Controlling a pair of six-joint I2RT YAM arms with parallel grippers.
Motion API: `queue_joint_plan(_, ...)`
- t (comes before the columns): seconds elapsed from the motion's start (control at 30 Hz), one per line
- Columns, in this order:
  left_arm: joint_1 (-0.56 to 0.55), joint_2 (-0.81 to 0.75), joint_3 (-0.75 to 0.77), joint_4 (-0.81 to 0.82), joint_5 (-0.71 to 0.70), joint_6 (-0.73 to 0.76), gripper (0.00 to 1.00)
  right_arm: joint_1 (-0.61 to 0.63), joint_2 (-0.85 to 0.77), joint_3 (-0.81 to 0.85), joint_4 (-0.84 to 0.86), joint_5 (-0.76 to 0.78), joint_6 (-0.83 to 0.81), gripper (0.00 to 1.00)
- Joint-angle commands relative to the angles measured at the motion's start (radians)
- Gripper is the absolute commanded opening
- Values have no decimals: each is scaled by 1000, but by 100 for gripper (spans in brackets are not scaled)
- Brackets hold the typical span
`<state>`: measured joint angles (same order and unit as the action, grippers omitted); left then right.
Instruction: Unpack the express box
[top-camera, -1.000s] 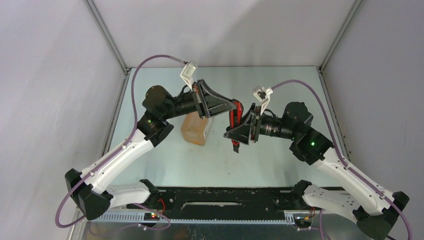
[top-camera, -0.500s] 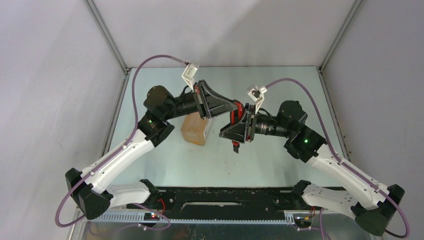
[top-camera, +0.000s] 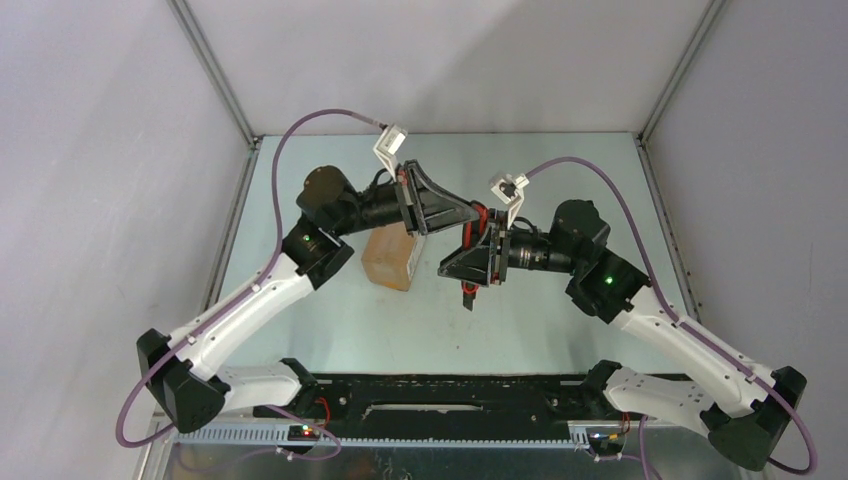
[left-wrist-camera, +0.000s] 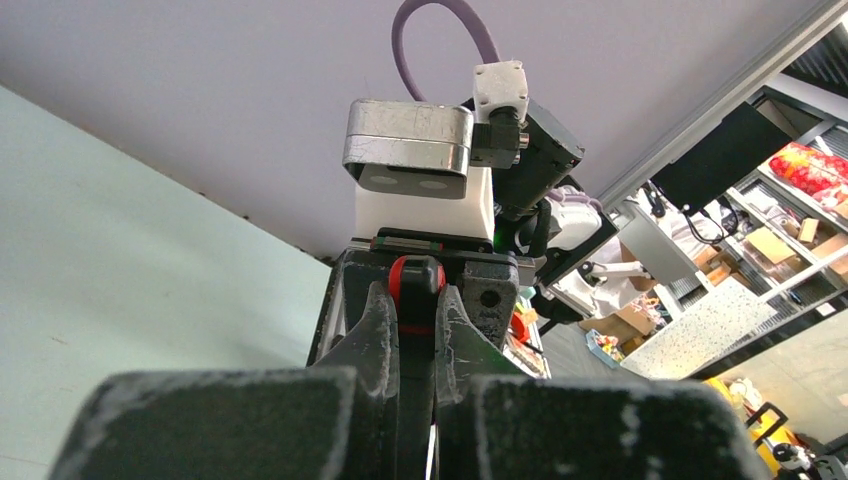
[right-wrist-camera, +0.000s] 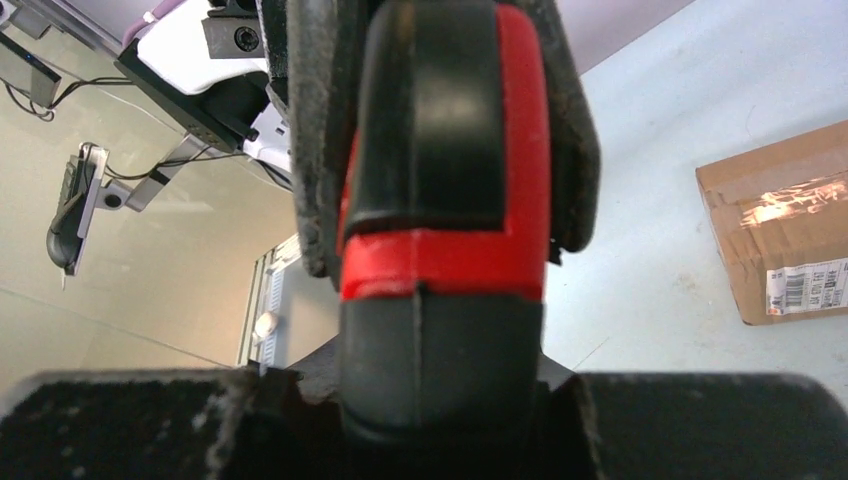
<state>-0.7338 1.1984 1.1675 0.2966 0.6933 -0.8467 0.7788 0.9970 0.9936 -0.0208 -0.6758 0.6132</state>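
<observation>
Brown cardboard comes first on the left: the express box (top-camera: 392, 258) stands closed on the pale green counter (top-camera: 330, 330), partly under the left arm's wrist in the top view. The right wrist view shows glossy tape across one face and a white label on its side. Just right of the box and above the counter, the left pincer (left-wrist-camera: 417, 312) is pressed together on the red end of the utility knife (top-camera: 467, 292), which runs from there toward the near edge. The right pincer (right-wrist-camera: 445, 140) pinches the same knife further along, its pads flat against both sides of the red-and-black handle. Whether the blade is out I cannot tell. I judge the step to be readying the knife for the tape, by either a handover or a slide of the blade, and the box is not yet opened. To do it well, one pincer should hold the handle square and firm while the other moves only along the knife's axis, without twisting. Neither should let go before the other's hold is sure. The cut should then run shallow along the seam, with the box braced from the side.
</observation>
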Motion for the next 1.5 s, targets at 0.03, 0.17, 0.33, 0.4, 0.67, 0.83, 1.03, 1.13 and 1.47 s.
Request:
queue_joint_plan(0.03, -11, 6, 94, -96, 12, 83, 8, 1, 9, 7, 37, 30, 18, 0)
queue_joint_plan(0.17, 45, -45, 114, -318, -154, 187, 76, -39, -7, 7, -25, 161, 32, 0)
queue_joint_plan(0.33, 225, -109, 97, -607, -498, 236, 92, -79, 11, 7, -103, 402, 57, 0)
queue_joint_plan(0.4, 314, -95, 73, -689, -636, 210, 91, -75, 44, 7, -120, 515, 68, 0)
queue_joint_plan(0.67, 531, 121, -8, -683, -665, 212, 95, -72, 175, 6, -124, 739, 85, 0)
queue_joint_plan(0.83, 548, 213, -84, -642, -616, 158, 90, -70, 247, 7, -120, 791, 69, 0)
queue_joint_plan(1.03, 556, 211, -212, -582, -751, 40, 84, -56, 294, 6, -161, 843, 43, 0)
queue_joint_plan(1.13, 556, 241, -244, -567, -757, -4, 77, -45, 314, 6, -167, 858, 30, 0)
queue_joint_plan(1.47, 320, 102, -445, -520, -824, -164, 60, -24, 290, -50, -162, 925, 10, 0)
